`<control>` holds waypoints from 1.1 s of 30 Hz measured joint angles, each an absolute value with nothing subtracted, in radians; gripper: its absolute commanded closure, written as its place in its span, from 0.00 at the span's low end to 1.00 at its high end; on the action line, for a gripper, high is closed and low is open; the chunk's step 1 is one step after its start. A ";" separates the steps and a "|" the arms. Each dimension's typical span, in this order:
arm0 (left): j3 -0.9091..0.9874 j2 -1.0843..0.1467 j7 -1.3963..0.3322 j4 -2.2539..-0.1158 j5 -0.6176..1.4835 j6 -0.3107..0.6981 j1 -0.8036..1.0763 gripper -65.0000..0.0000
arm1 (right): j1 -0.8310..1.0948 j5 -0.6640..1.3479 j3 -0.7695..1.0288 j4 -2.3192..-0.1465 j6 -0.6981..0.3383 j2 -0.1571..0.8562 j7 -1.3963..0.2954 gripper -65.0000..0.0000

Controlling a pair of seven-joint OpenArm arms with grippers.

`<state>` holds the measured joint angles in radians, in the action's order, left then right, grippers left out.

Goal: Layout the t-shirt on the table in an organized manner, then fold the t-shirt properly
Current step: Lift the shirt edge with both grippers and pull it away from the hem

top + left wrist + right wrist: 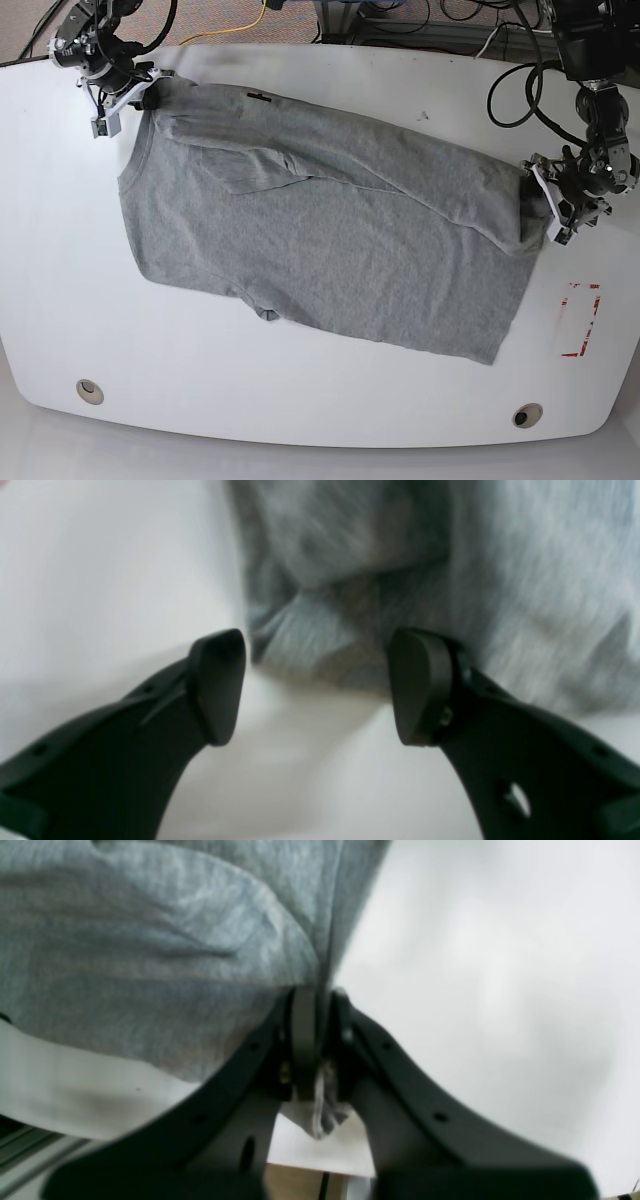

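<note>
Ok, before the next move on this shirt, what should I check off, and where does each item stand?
1. Right tool shut on the t-shirt: ok.
2. Left tool gripping fabric: not ok, open, cloth edge just ahead.
3. Shirt fully on the table: not ok, right tool holds a corner up.
4. Shirt lying flat: not ok, folds near both tools.
5. Printed side up or down: cannot tell.

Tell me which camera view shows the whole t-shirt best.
The base view: the t-shirt lies spread across the table but for one raised corner, all edges visible. Both wrist views show only blurred grey cloth close up; in the right one, the fingers pinch its edge.
</note>
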<state>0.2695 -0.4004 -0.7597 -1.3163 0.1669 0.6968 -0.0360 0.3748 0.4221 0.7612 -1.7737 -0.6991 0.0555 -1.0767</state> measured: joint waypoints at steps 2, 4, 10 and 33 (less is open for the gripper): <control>0.250 -0.405 -0.738 -1.301 0.171 0.697 -0.043 0.50 | 0.375 0.422 0.761 -1.774 -0.699 0.056 -1.076 0.96; 0.236 -0.405 -0.722 -1.288 0.172 0.697 -0.049 0.61 | 0.375 0.422 0.761 -1.774 -0.699 0.056 -1.077 0.96; 0.230 -0.402 -0.694 -1.269 0.189 0.704 -0.050 0.95 | 0.375 0.422 0.761 -1.773 -0.699 0.056 -1.076 0.97; 0.401 -0.404 -0.932 -1.627 0.107 0.709 0.248 1.00 | 0.393 0.411 0.757 -1.766 -0.706 0.249 -1.162 1.00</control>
